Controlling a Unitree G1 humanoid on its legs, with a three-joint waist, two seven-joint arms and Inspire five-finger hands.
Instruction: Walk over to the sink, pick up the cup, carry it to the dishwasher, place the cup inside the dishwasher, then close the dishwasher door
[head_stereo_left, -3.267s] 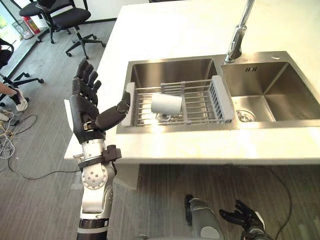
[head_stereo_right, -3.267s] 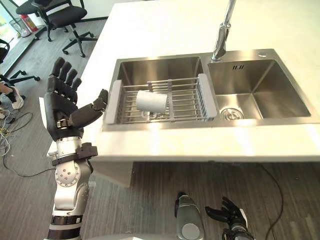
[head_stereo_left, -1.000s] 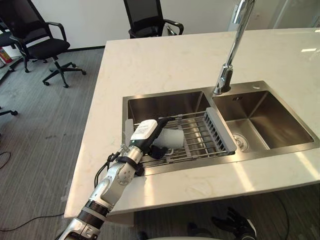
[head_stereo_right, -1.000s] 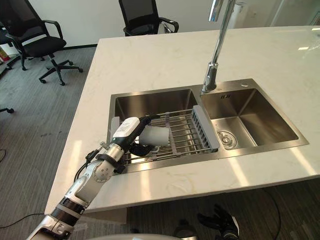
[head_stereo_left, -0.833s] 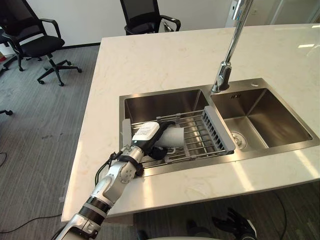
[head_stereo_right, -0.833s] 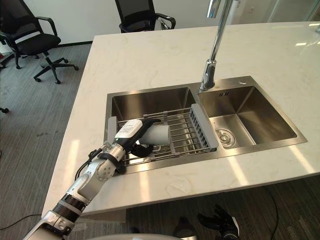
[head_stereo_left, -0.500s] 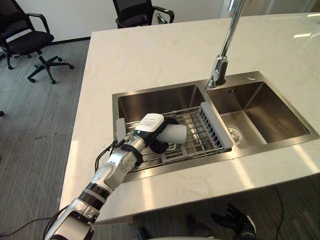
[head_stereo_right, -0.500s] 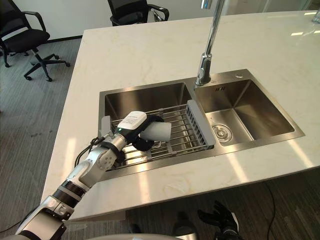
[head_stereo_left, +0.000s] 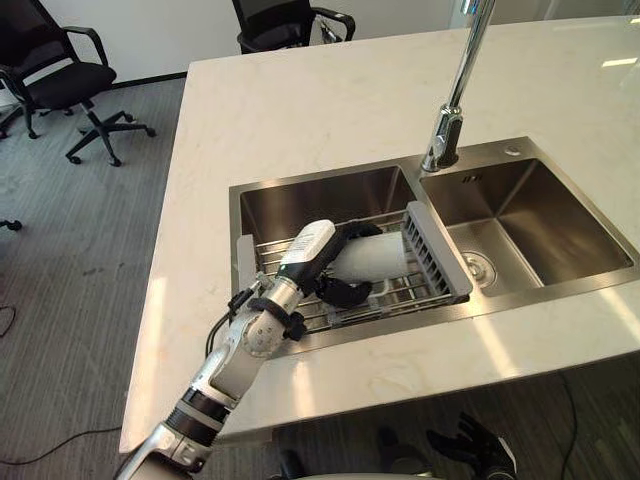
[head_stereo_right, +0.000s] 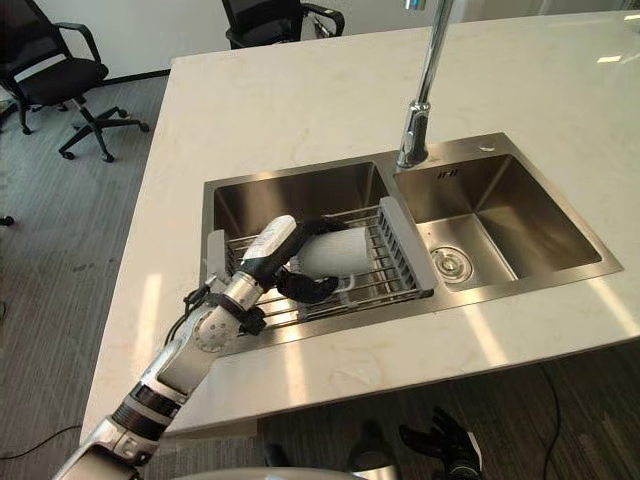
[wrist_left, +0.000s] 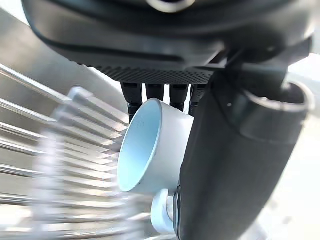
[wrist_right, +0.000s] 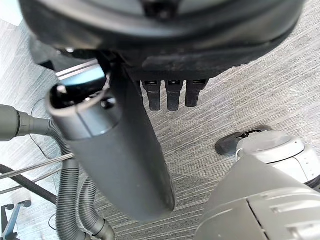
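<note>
**Op:** Where's the cup?

**Spotter:** You've got the cup (head_stereo_left: 378, 257) lying on its side on the wire rack (head_stereo_left: 300, 312), in the sink's left basin (head_stereo_left: 320, 198). Its mouth faces back twd your wrist. Can't tell whether it's clear of the wires or resting on them.

**Op:** And my left hand?

**Spotter:** Your left hand (head_stereo_left: 318, 262) is clamped on the cup. Fingers (wrist_left: 155, 93) curl over the far side and the thumb (wrist_left: 235, 165) presses the near side, right by the handle (wrist_left: 162, 218). Your arm comes in from 7 o'clk, across the counter (head_stereo_left: 300, 110) edge.

**Op:** What's around it?

**Spotter:** The rack's grey end piece (head_stereo_left: 432, 250) sits just beside the cup at 3 o'clk, w/ the right basin (head_stereo_left: 530, 215) past that. The faucet (head_stereo_left: 452, 120) is at 1 o'clk from the cup, on the rim btwn the basins. There are two office chairs on the floor (head_stereo_left: 90, 250), one at 10 o'clk (head_stereo_left: 55, 75) and one at 12 o'clk (head_stereo_left: 290, 18), both well apart from the sink.

**Op:** Right hand?

**Spotter:** Your right hand (head_stereo_left: 472, 447) is low at 5 o'clk, below the counter edge and over the floor. Fingers are loose and spread, w/ nothing in them.
</note>
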